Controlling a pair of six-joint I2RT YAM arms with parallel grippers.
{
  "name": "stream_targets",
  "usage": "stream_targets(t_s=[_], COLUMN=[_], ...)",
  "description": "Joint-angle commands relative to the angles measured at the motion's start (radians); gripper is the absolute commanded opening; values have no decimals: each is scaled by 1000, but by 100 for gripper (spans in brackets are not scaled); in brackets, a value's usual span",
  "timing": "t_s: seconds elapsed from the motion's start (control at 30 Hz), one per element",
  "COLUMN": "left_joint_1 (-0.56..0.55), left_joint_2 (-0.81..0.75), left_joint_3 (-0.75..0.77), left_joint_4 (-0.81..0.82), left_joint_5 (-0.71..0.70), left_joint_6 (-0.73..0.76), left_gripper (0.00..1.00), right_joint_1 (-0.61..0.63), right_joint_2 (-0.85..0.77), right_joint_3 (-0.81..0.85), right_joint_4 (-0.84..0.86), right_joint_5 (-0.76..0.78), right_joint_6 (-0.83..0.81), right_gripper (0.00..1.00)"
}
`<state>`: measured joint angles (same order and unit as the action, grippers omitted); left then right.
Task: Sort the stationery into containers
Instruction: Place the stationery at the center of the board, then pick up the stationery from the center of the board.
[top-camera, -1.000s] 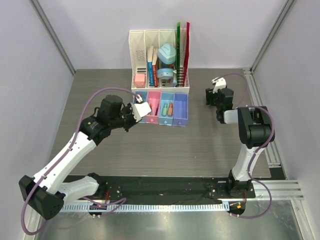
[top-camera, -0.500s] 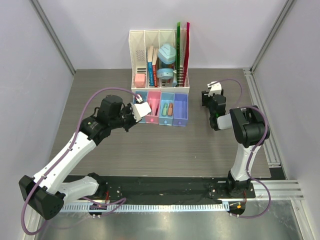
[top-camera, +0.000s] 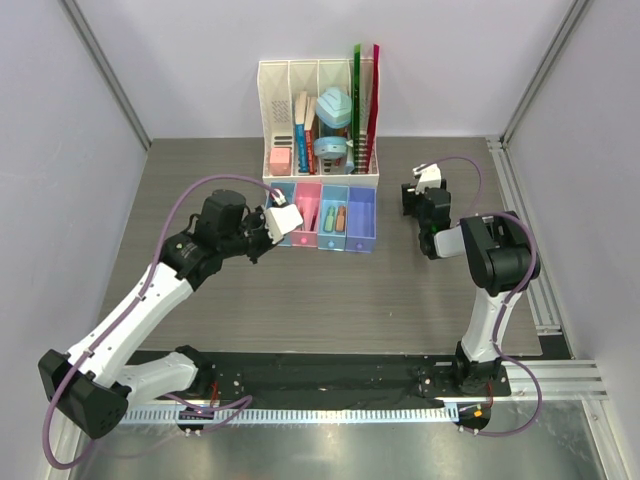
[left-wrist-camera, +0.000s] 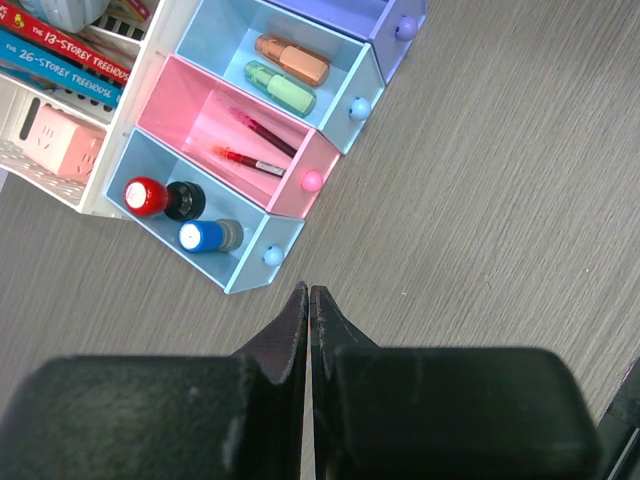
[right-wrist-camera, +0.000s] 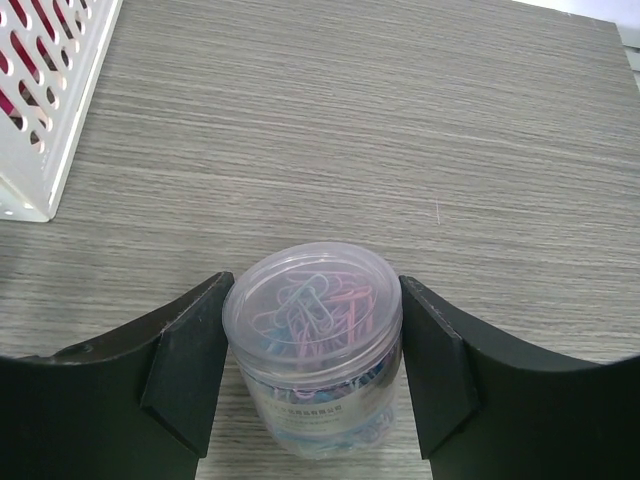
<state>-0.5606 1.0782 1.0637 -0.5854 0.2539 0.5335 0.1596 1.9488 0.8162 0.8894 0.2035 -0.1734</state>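
Observation:
Four joined bins stand in front of the white rack: blue (left-wrist-camera: 252, 268), pink (left-wrist-camera: 200, 112), light blue (left-wrist-camera: 347, 72), purple (left-wrist-camera: 388, 16). The blue bin holds a red-capped cylinder (left-wrist-camera: 145, 196), a black one and a blue-capped cylinder (left-wrist-camera: 201, 236). The pink bin holds two thin dark-red pens (left-wrist-camera: 262, 134). The light blue bin holds an orange piece (left-wrist-camera: 291, 60) and a green piece (left-wrist-camera: 280, 87). My left gripper (left-wrist-camera: 308, 290) is shut and empty just in front of the blue bin. My right gripper (right-wrist-camera: 312, 330) is open around a clear lilac round jar of paper clips (right-wrist-camera: 312, 310) standing on the table.
The white slotted rack (top-camera: 318, 120) with books, rulers and teal items stands behind the bins; its corner shows in the right wrist view (right-wrist-camera: 45, 100). Grey walls close in both sides. The right arm (top-camera: 495, 250) reaches to the right of the purple bin (top-camera: 361, 215).
My right gripper has moved a little to the left, toward the rack, and then stayed put. The left arm has not moved.

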Motion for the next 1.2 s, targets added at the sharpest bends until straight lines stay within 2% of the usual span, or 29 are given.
stream_targets(t_s=[0.0, 0.1, 0.13, 0.17, 0.4, 0.5, 0.57, 0.6, 0.63, 0.7, 0.73, 1.0, 1.07, 1.17], left_joint_1=[5, 5, 5, 5, 5, 5, 7, 7, 5, 5, 5, 5, 5, 5], left_joint_2=[6, 8, 8, 8, 6, 3, -1, -3, -7, -12, -14, -27, -26, -35], left_joint_3=[44, 47, 48, 50, 59, 56, 51, 50, 48, 44, 44, 59, 58, 48], left_joint_4=[7, 4, 4, 1, -4, -7, -8, -10, -8, -10, -11, -36, -44, -39], left_joint_5=[15, 16, 15, 16, 18, 18, 16, 16, 16, 15, 16, 12, 8, 5], left_joint_6=[14, 16, 14, 14, 14, 14, 17, 17, 19, 17, 17, 22, 26, 23], left_gripper=[1, 1, 1, 1, 1, 1, 1, 1, 1, 1, 1, 1, 1, 1], right_joint_1=[-2, 0, 0, -2, -3, -20, -29, -32, -32, -38, -40, -45, -43, -43], right_joint_2=[-56, -65, -68, -70, -129, -174, -154, -136, -108, -36, -28, 113, 142, 144], right_joint_3=[15, 15, 15, 14, 18, 137, 252, 399, 476, 631, 653, 926, 952, 928], right_joint_4=[-20, -46, -62, -70, -177, -346, -624, -741, -973, -1140, -1203, -1496, -1581, -1600], right_joint_5=[-16, -26, -29, -30, -44, -114, -189, -226, -230, -242, -236, -211, -216, -228], right_joint_6=[-9, -2, 6, 9, 18, 5, -15, -32, -46, -70, -86, -158, -163, -161], right_gripper=[69, 73, 79, 80, 82, 82, 82, 82, 82, 82, 83, 86, 86, 87])
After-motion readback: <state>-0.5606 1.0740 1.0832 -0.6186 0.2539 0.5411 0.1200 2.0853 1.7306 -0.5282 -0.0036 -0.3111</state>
